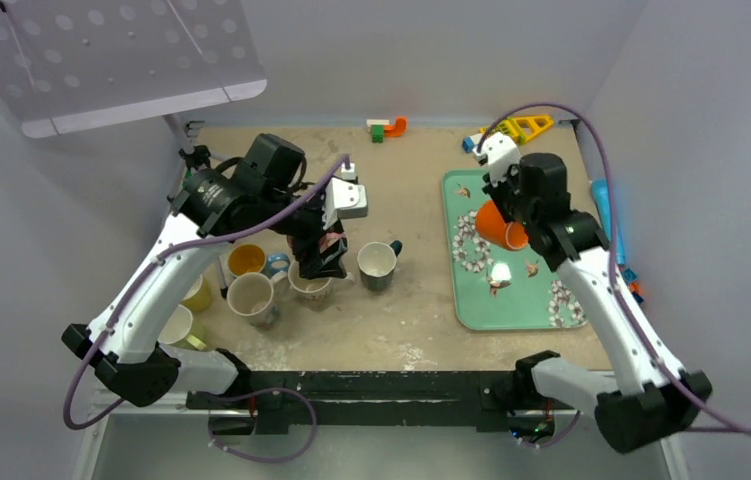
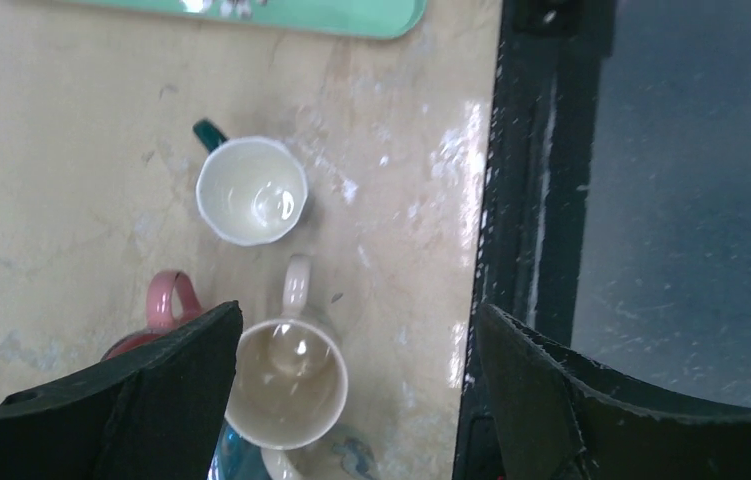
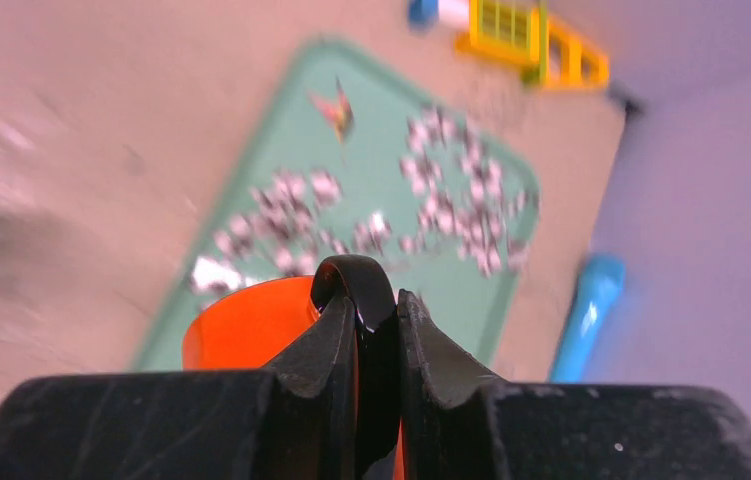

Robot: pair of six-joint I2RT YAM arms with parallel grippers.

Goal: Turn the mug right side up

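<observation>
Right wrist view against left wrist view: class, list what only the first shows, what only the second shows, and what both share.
Only the right wrist view: the right pincer shut on the dark handle of the orange mug; a yellow toy; a blue object.
Only the left wrist view: the open left pincer; two upright mugs, a white mug and a cream mug; a pink handle; the black rail.
Both: the green tray and the beige table.
</observation>
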